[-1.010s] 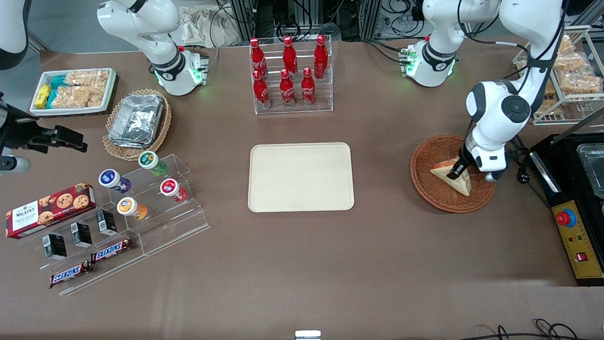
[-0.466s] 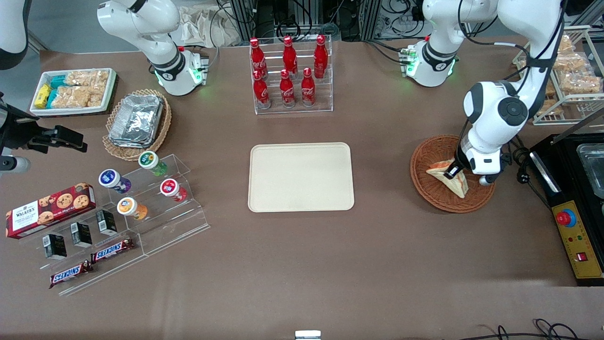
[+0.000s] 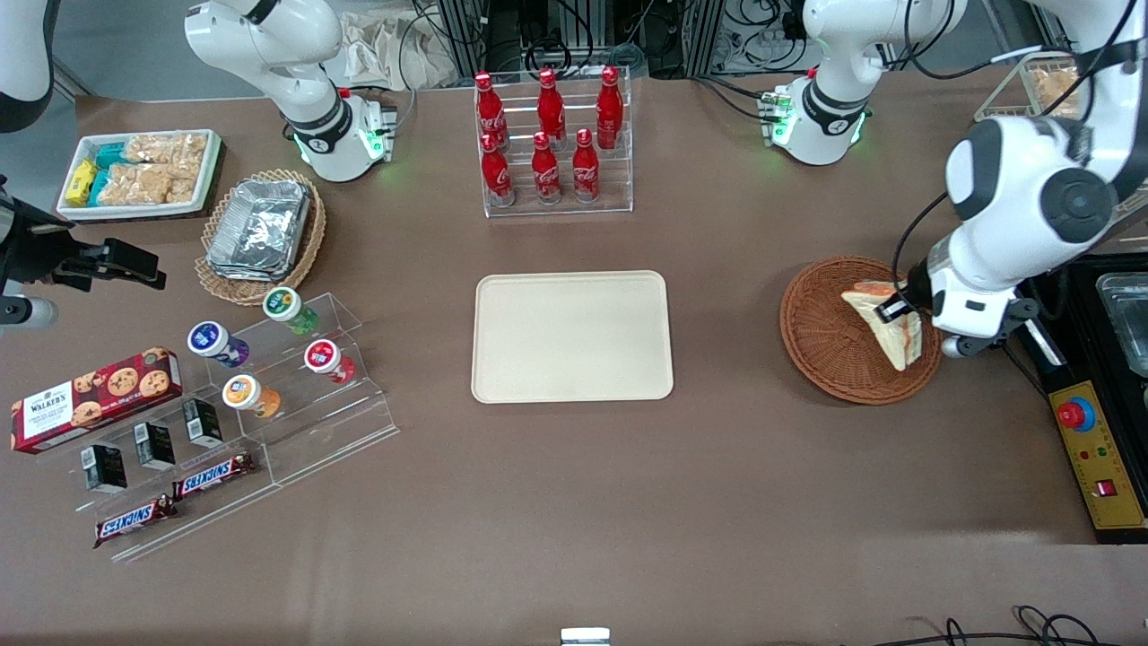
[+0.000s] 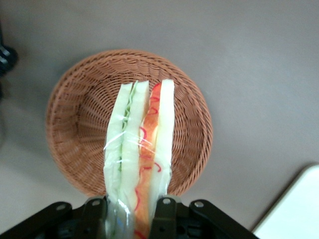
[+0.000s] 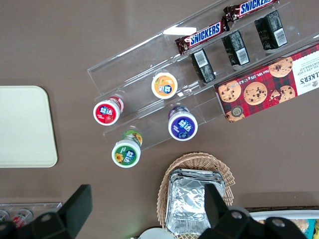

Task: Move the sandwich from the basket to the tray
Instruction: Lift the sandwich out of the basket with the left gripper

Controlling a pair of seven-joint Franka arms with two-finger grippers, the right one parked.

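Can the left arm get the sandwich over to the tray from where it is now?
Probably yes. The hand is shut on the sandwich, lifted above the basket, and nothing stands between it and the bare tray.

Tray (image 5: 25, 127) edge, yogurt cups (image 5: 164, 85)

A brown table (image 3: 574, 502) fills the scene, with a clear bottle rack (image 3: 554, 144), an acrylic snack stand (image 3: 260, 422), a foil basket (image 3: 260, 235) and a black control box (image 3: 1090, 431) on it, and cables and metal frames (image 3: 574, 31) at its edge farthest from the front camera.
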